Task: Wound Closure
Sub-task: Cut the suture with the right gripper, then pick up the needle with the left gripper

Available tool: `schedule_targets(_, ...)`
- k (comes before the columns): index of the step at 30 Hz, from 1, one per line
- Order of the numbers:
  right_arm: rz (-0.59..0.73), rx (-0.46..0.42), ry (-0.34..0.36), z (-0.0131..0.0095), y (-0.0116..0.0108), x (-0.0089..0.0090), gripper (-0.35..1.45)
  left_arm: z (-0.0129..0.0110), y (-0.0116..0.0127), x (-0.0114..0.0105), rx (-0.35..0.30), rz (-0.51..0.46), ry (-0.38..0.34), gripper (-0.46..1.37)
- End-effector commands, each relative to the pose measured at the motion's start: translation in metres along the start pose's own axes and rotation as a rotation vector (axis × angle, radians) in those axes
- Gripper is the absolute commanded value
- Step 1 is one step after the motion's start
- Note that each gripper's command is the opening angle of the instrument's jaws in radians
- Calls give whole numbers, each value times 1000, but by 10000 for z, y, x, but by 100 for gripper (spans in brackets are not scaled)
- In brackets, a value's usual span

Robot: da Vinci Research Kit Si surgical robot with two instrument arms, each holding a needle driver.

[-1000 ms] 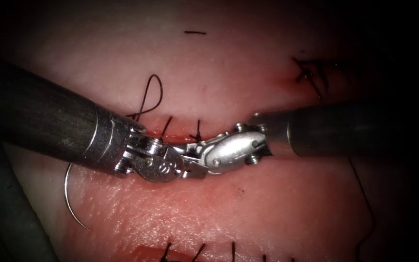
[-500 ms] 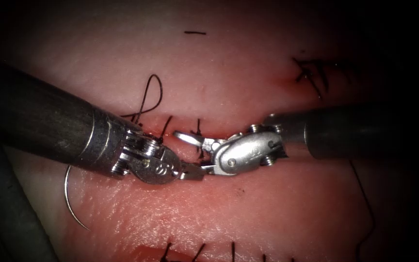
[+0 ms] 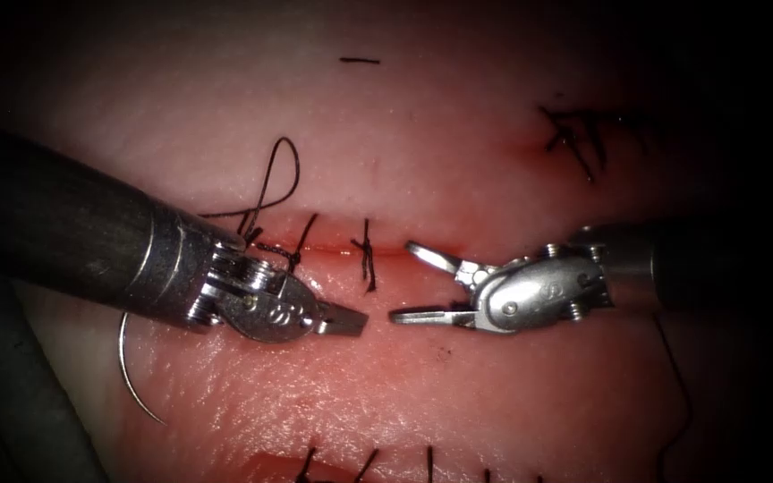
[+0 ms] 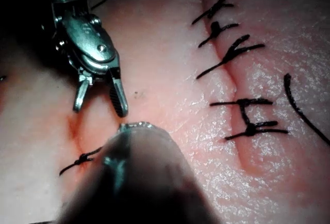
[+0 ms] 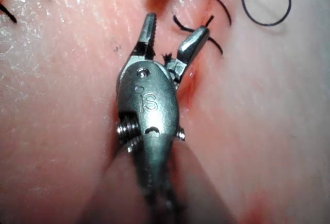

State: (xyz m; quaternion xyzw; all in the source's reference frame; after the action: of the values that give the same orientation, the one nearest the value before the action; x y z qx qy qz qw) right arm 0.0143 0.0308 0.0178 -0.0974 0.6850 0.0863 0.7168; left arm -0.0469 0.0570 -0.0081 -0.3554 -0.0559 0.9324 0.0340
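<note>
The right tool (image 3: 409,282) has its fingers spread wide, holding nothing. The left tool (image 3: 351,319) has its fingers pressed together, holding nothing I can see. The needle (image 3: 131,380) lies loose on the tissue (image 3: 494,402), its top end hidden behind the left tool, below the cut (image 3: 333,250).

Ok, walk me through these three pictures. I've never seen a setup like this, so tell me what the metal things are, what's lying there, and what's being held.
This is a surgical practice robot closing a cut in pork belly, the tissue. The endoscope view looks down on the cut. The other two views come from small cameras riding on each arm.

The left arm's tool comes in from the left with its jaws shut, holding nothing. The right arm's tool has its jaws open and empty, which the right wrist view also shows.

The curved needle lies loose on the tissue beside the left shaft, not in the tissue. Dark thread loops above the cut, and tied stitches cross it.
</note>
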Motion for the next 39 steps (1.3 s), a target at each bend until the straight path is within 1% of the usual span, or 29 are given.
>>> schedule_targets(1,-5,-2,-11,-2,-2,-1,144,2,0,1,5,-19,8,11)
schedule_targets(2,-7,-2,-14,-3,-3,-2,143,3,0,2,9,-26,14,4)
schedule_targets(4,-15,5,-36,-5,-7,-5,143,10,3,9,-3,-38,43,-35)
schedule_targets(7,-18,5,-36,-7,-10,-7,143,18,8,14,-14,-51,68,-35)
schedule_targets(10,21,9,-34,-13,-12,-10,143,22,12,15,-19,-52,79,-35)
schedule_targets(13,140,17,-32,-21,-15,-14,143,22,16,13,-20,-59,82,-35)
schedule_targets(14,180,20,-35,-24,-16,-15,143,20,17,11,-21,-63,83,-32)
schedule_targets(17,282,27,-60,-33,-17,-17,140,16,19,6,-25,-70,85,-33)
schedule_targets(18,315,29,-85,-36,-17,-17,138,13,22,2,-27,-78,87,-28)
schedule_targets(19,362,26,-137,-39,-17,-17,137,10,24,-1,-29,-81,88,-26)
schedule_targets(20,399,19,-174,-41,-17,-16,137,8,25,-3,-30,-91,89,-22)
schedule_targets(22,434,11,-241,-43,-17,-13,136,5,29,-7,-32,-98,91,-15)
schedule_targets(23,466,11,-300,-44,-16,-12,135,4,32,-10,-33,-106,92,-14)
schedule_targets(24,476,17,-345,-45,-15,-11,135,2,35,-12,-34,-109,92,-12)
schedule_targets(25,499,33,-406,-46,-13,-10,133,1,38,-14,-35,-118,93,-3)
schedule_targets(26,505,37,-424,-46,-13,-10,132,0,38,-15,-35,-123,94,-1)
schedule_targets(27,528,72,-493,-48,-11,-10,123,-1,41,-17,-36,-126,94,13)
schedule_targets(28,534,112,-546,-50,-10,-11,117,-2,43,-19,-37,-136,96,21)
schedule_targets(30,529,139,-598,-52,-10,-13,117,-3,45,-20,-33,-134,100,28)
schedule_targets(31,525,149,-632,-55,-9,-14,117,-4,47,-22,-27,-138,107,27)
schedule_targets(33,523,157,-655,-58,-8,-14,117,-5,49,-23,-18,-137,115,28)
schedule_targets(35,497,168,-655,-59,-6,-11,116,-8,52,-24,7,-137,140,29)
schedule_targets(38,494,169,-637,-58,0,-4,117,-16,57,-28,36,-134,174,30)
schedule_targets(39,483,171,-621,-57,3,0,116,-22,60,-30,47,-138,191,30)
